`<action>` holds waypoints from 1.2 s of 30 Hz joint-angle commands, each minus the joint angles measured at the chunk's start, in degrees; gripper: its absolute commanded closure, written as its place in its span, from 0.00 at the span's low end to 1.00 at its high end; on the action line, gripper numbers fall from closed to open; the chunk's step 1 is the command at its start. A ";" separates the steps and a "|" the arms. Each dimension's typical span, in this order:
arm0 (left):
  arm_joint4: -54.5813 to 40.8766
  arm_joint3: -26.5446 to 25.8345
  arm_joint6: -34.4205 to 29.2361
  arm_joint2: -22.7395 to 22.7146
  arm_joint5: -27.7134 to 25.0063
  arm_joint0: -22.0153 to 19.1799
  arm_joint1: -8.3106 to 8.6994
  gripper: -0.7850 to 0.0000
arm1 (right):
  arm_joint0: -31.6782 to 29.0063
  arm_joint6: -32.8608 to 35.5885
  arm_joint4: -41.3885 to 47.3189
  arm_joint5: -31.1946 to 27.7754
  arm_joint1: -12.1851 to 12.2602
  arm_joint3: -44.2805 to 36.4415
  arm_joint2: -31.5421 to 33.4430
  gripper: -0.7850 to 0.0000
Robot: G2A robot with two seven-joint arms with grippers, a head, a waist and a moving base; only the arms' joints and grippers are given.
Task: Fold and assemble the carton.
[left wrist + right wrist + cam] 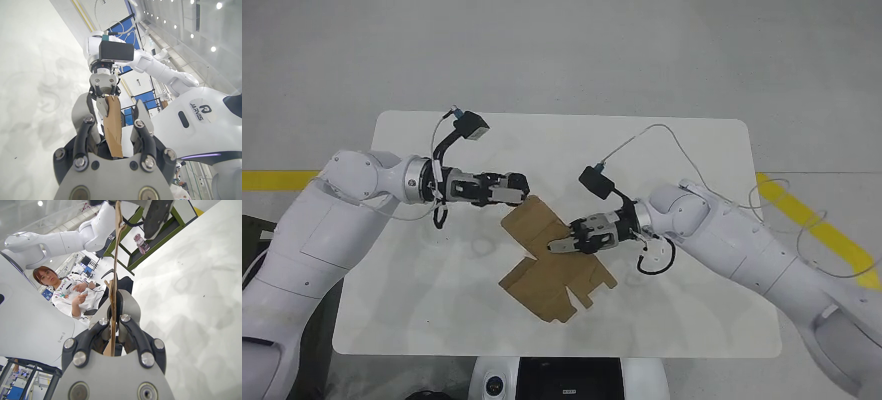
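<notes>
A flat brown carton (pixel 542 268) is held tilted above the white table (pixel 692 300), its flaps unfolded. My right gripper (pixel 560 245) is shut on the carton's right-hand side. In the right wrist view the fingers (pixel 130 306) pinch the thin cardboard edge (pixel 115 256), which runs away towards the other arm. My left gripper (pixel 520 186) is at the carton's far corner and stands open. In the left wrist view the carton's edge (pixel 113 125) lies between my spread fingers (pixel 140 113) without being clamped. Beyond it the right gripper (pixel 103 94) grips the same sheet.
The tabletop has bare room at its far side (pixel 572 135) and on the right (pixel 712 160). Loose cables hang from the right arm (pixel 662 135). A green-framed rack (pixel 160 234) with a pink bottle (pixel 140 242) stands beyond the table's edge.
</notes>
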 commanded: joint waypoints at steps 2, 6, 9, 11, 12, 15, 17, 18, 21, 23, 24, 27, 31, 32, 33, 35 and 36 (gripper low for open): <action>-0.20 0.03 1.02 -0.78 -1.00 0.23 0.30 0.00 | 0.03 -0.01 2.14 0.00 0.09 1.64 1.39 1.00; 2.67 0.68 3.20 -1.75 -3.18 0.74 0.90 0.00 | -1.41 -0.23 4.80 0.00 -0.08 4.29 5.55 1.00; 3.93 1.14 4.76 -2.10 -4.74 1.44 1.35 0.00 | -3.05 -2.55 4.27 0.00 -0.44 5.33 8.76 1.00; 4.90 1.31 5.61 -2.15 -5.58 1.89 1.65 0.00 | -4.05 -5.01 2.65 0.00 -0.79 5.76 10.43 1.00; 5.25 1.23 6.01 -2.09 -5.97 2.15 1.77 0.00 | -4.48 -6.54 1.47 0.00 -0.99 6.05 11.14 1.00; 6.37 0.59 6.90 -1.66 -6.87 2.94 2.13 0.00 | -5.59 -12.56 -2.57 0.35 -1.78 6.52 12.87 1.00; 7.26 -0.28 7.56 -1.19 -7.53 3.54 2.35 0.00 | -6.22 -16.96 -5.80 1.70 -2.41 5.85 13.78 1.00; 7.94 -0.88 7.85 -0.91 -7.81 3.81 2.47 0.00 | -6.60 -19.13 -7.49 2.50 -2.73 5.38 14.19 1.00; 10.74 -2.45 8.93 -0.14 -8.89 4.47 2.93 0.00 | -7.98 -25.51 -11.98 4.96 -3.58 3.76 15.43 1.00; 12.38 -3.10 9.65 0.42 -9.61 4.89 3.27 0.00 | -8.96 -28.82 -14.28 6.25 -4.06 2.52 16.17 1.00; 12.94 -3.33 10.04 0.66 -10.00 5.04 3.43 0.00 | -9.36 -29.98 -15.33 6.81 -4.25 1.92 16.52 1.00; 13.75 -3.63 10.73 1.24 -10.69 5.19 3.86 0.00 | -10.56 -32.47 -17.26 7.89 -4.64 0.47 17.54 1.00; 14.27 -3.90 11.41 2.14 -11.38 5.13 4.48 0.00 | -12.72 -34.63 -19.26 9.23 -4.88 -1.69 19.36 1.00; 14.40 -3.93 11.56 2.34 -11.53 5.08 4.61 0.00 | -13.27 -34.91 -19.60 9.48 -4.88 -2.19 19.81 1.00; 14.57 -3.97 11.71 2.54 -11.68 5.01 4.75 0.00 | -13.81 -35.07 -19.99 9.74 -4.87 -2.76 20.24 1.00; 14.62 -3.90 12.08 2.88 -12.04 4.88 5.00 0.51 | -15.00 -35.15 -20.73 10.22 -4.79 -3.97 21.08 1.00; 14.52 -3.78 12.31 3.03 -12.27 4.85 5.11 0.63 | -15.68 -35.19 -21.08 10.42 -4.73 -4.59 21.53 1.00</action>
